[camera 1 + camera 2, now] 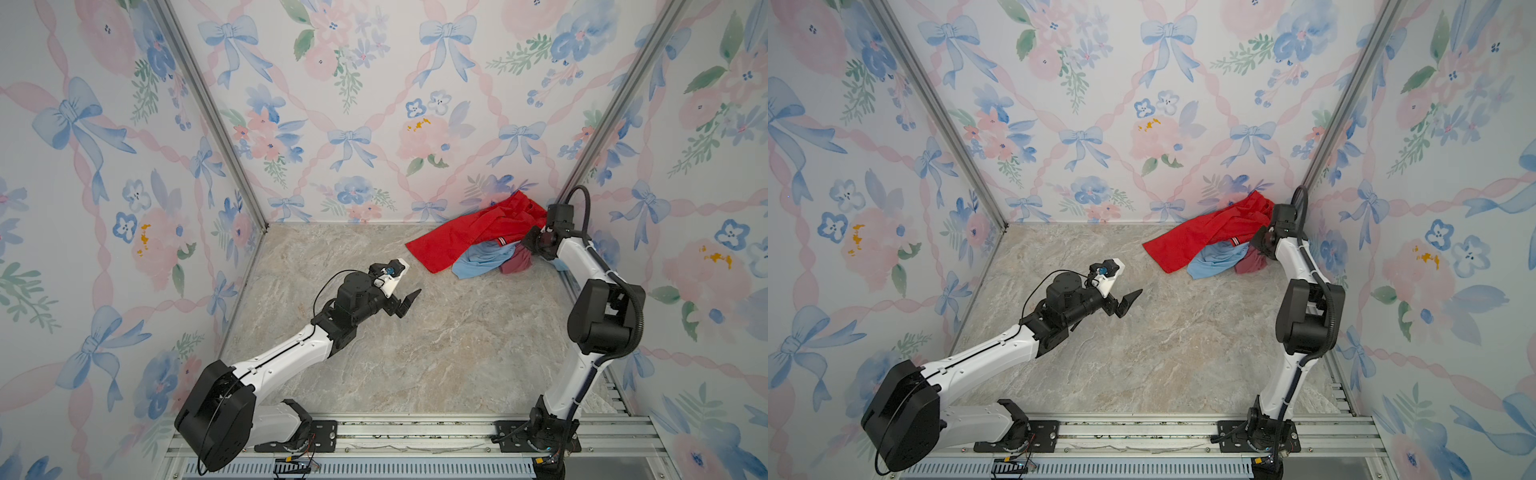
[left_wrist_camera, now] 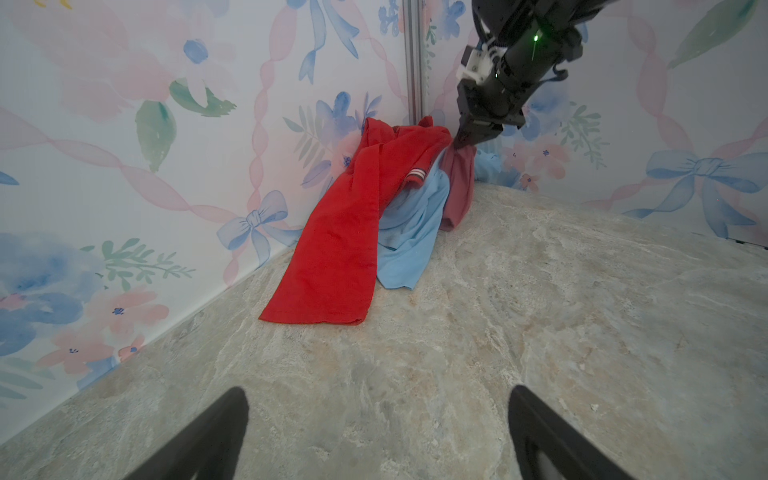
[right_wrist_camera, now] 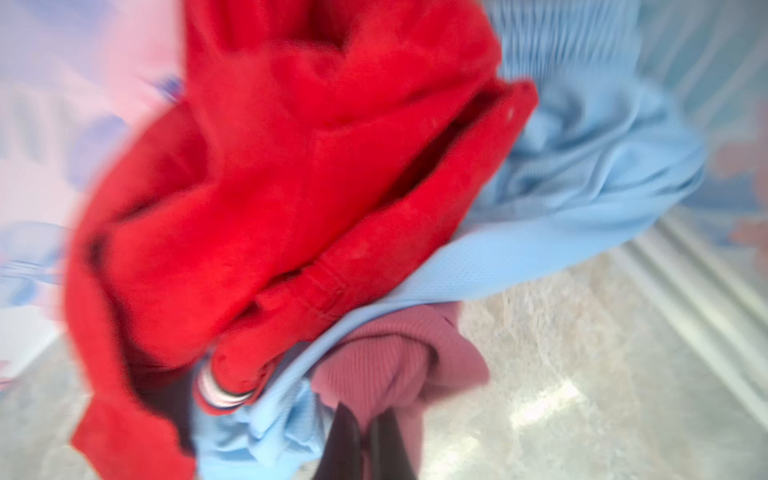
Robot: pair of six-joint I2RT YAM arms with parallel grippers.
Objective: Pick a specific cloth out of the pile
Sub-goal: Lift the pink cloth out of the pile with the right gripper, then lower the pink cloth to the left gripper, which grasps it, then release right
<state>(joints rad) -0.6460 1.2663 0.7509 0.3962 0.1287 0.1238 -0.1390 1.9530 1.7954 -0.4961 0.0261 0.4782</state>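
Tabletop (image 2: 415,374) fills the lower frame of the left wrist view, where the left gripper (image 2: 378,392) hovers spread wide and empty, well apart from the pile (image 1: 478,243). Farther in, right of centre in a top view, the cloth (image 1: 517,261) sits at the pile's right edge. Its top is pinched in the closed right gripper (image 2: 463,143). A fold of the light blue garment (image 2: 411,232) laps it, so a slow lift straight up, then down-frame, seems wisest. The red garment (image 2: 332,257) behind, against the far wall, should not be snagged.

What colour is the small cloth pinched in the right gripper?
Plain dusty rose-maroon; the cloth shows best in the right wrist view.
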